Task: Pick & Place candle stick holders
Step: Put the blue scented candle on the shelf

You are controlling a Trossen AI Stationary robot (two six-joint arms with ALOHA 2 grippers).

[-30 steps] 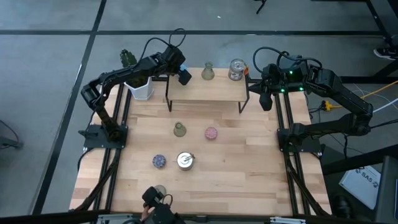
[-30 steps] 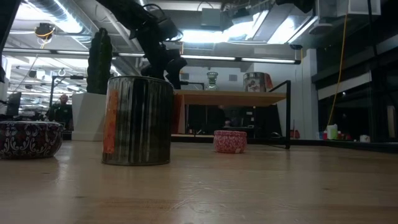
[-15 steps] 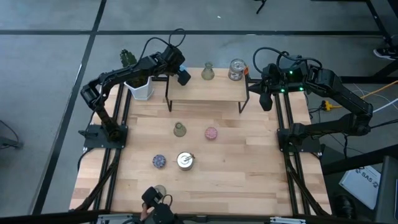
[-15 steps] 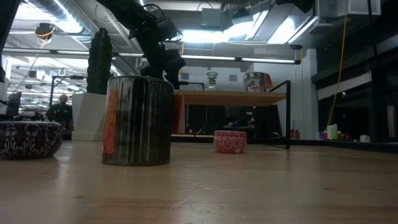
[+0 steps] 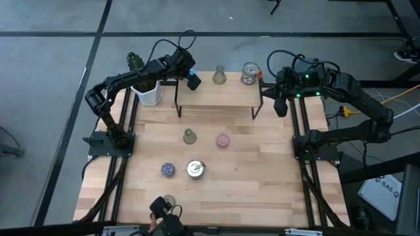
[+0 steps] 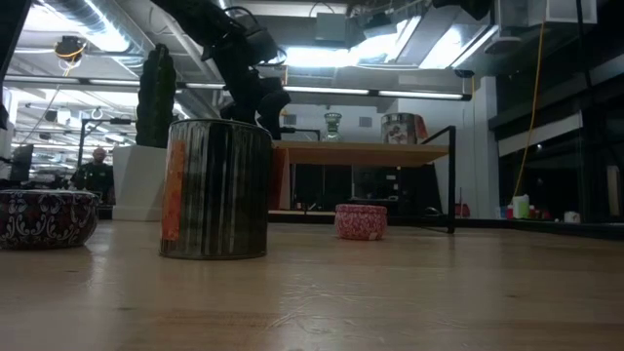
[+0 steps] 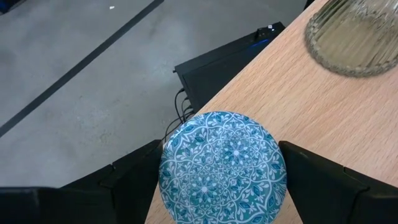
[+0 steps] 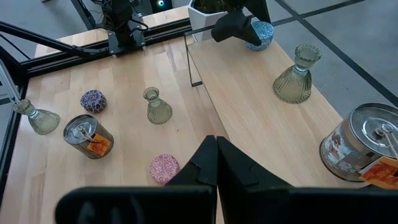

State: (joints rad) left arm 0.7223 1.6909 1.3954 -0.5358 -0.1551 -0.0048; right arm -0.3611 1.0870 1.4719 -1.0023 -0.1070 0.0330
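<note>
High view straight down over table (image 5: pixel 262 164); low view level across it; wrist views close; all share raised shelf (image 5: pixel 216 94).

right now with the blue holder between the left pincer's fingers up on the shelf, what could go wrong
The blue patterned holder sits close to the raised shelf's edge, floor visible just beyond it, so a nudge from the left pincer might tip it off. Its fingers stand open on either side; an uneven pull-away could drag it. The olive-green flared holder stands nearby on the shelf, so a wide swing may clip it.
</note>
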